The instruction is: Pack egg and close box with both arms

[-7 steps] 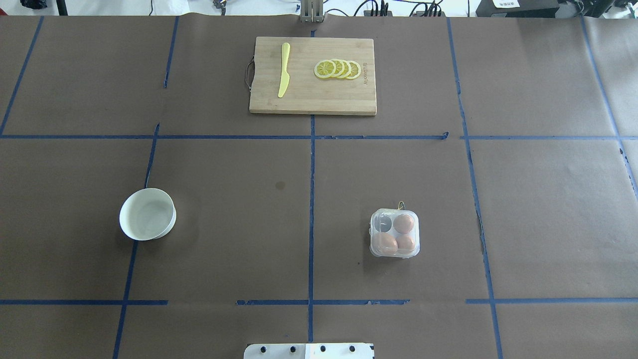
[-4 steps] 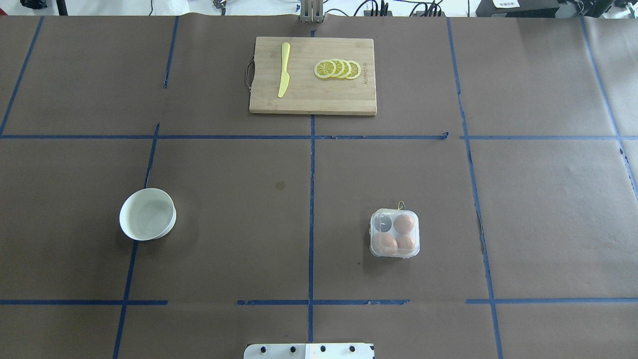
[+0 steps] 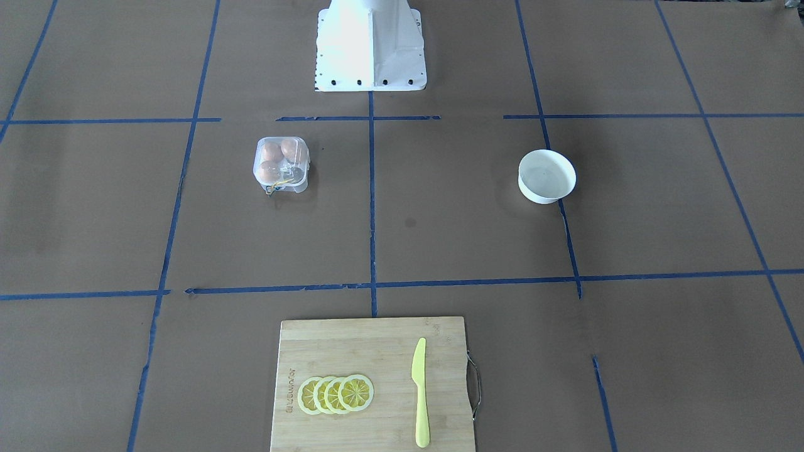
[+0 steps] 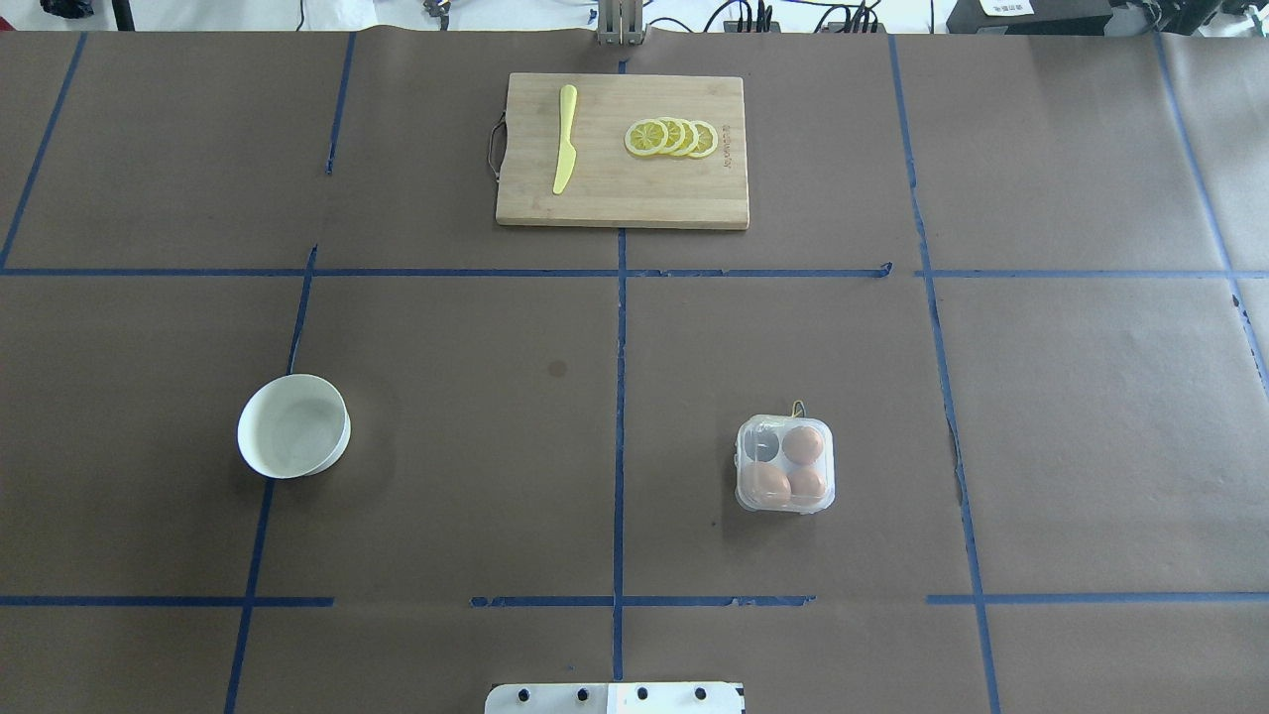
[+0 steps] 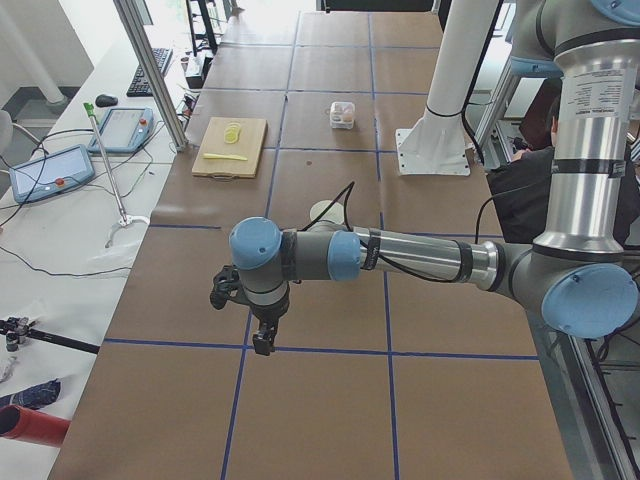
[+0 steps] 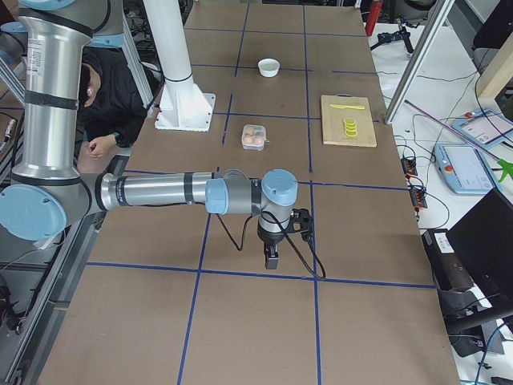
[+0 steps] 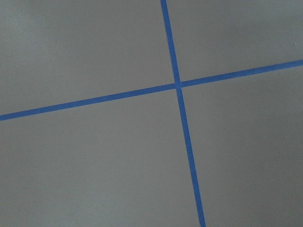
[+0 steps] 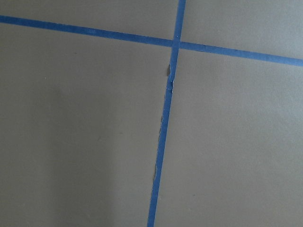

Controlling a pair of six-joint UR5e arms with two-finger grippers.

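table (image 4: 446, 327) brown-papered | on it: box (image 4: 761, 444) | bowl (image 4: 294, 433) | cutting board (image 4: 615, 195)

1. The left arm (image 5: 420, 260) and right arm (image 6: 152, 191) are silver-grey tubes with pale blue joint caps (image 5: 255, 243).
2. The left pincer (image 5: 262, 345) and right pincer (image 6: 272, 261) are black, each with a black cable (image 5: 338, 193).
3. The white pedestal (image 3: 370, 44) has a row of dark screw holes (image 3: 359, 81).

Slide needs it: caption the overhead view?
Clear box with three eggs and one empty cell; white bowl left, cutting board with lemon slices and knife beyond.

cutting board (image 3: 377, 358) brand stamp, too small to read
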